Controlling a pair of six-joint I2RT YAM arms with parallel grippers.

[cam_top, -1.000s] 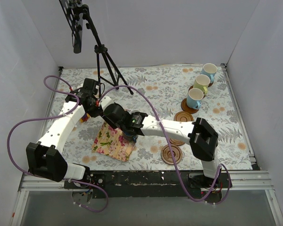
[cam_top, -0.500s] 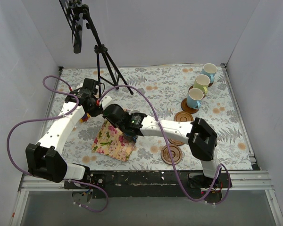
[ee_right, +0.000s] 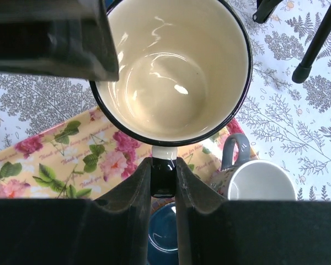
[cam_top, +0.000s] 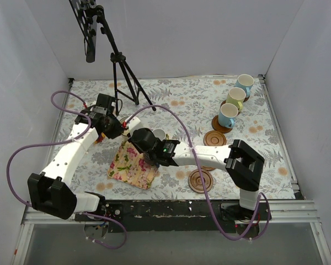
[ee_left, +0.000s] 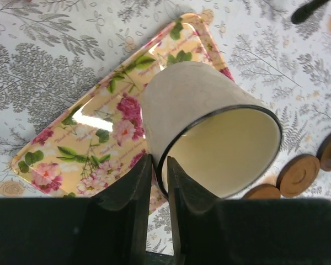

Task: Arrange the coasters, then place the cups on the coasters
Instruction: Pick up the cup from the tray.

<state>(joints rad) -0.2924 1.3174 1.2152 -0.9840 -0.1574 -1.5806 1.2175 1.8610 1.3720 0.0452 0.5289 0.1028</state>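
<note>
Bright, even overhead light, soft shadows. White glints curl inside the cream cup [ee_right: 171,72] ahead of the right gripper [ee_right: 164,165]; a glare patch whitens the floral mat [ee_left: 83,141] left of the left gripper [ee_left: 159,161]. Both grippers' near ends seem slightly soft.

Table [cam_top: 176,99]: fern-print cloth w/ orange blooms; white walls [cam_top: 198,33] on three sides. Rect. floral mat [cam_top: 131,165], yellow w/ pink roses, glossy, lies flat front-left, skewed to table edge. Black tripod [cam_top: 124,74] stands rear-left, feet on cloth, black device [cam_top: 90,33] mounted on top.
</note>
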